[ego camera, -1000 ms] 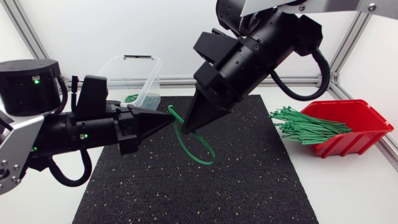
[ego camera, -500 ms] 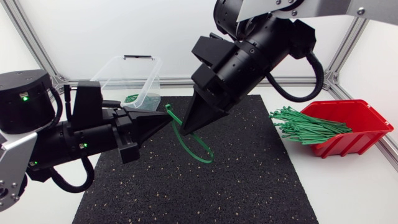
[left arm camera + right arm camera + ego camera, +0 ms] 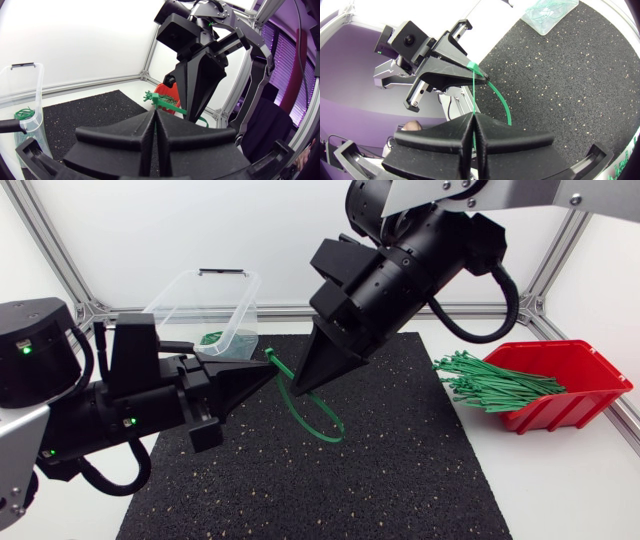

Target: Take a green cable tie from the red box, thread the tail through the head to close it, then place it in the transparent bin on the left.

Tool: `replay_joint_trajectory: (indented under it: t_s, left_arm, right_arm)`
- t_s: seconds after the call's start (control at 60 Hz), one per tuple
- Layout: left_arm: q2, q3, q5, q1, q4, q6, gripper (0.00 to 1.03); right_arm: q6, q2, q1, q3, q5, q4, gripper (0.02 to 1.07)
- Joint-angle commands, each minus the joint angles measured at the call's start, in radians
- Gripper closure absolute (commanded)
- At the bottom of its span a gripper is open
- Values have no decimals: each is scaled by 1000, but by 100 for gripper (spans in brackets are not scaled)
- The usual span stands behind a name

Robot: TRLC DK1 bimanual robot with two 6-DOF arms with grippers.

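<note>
Clamping one green cable tie [image 3: 474, 66], left claw [image 3: 268, 372] sits beside right claw [image 3: 298, 387].

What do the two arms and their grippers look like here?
The left arm and right arm have matte black housings, silver-grey links and looping black cables; the left carries small green lights. The left gripper and right gripper are black, broad fingers tapering to a wedge.
</note>
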State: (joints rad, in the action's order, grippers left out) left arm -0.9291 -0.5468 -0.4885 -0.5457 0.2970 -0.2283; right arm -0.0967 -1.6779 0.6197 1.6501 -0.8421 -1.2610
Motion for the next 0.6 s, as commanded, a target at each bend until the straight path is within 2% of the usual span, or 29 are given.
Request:
replay_joint_trajectory:
  t_s: [0.0,0.467,0.583]
  left_arm:
    - [15,33,4,-10,17,0,100]
    - [18,45,24,-19,28,-3,100]
    - [-10,16,-33,12,25,-8,100]
  right_arm:
    - [14,-19,-6,-15,-9,-12,102]
    - [12,-9,-8,-19,-11,-14,102]
    - [12,-8,-14,-23,-12,-17,102]
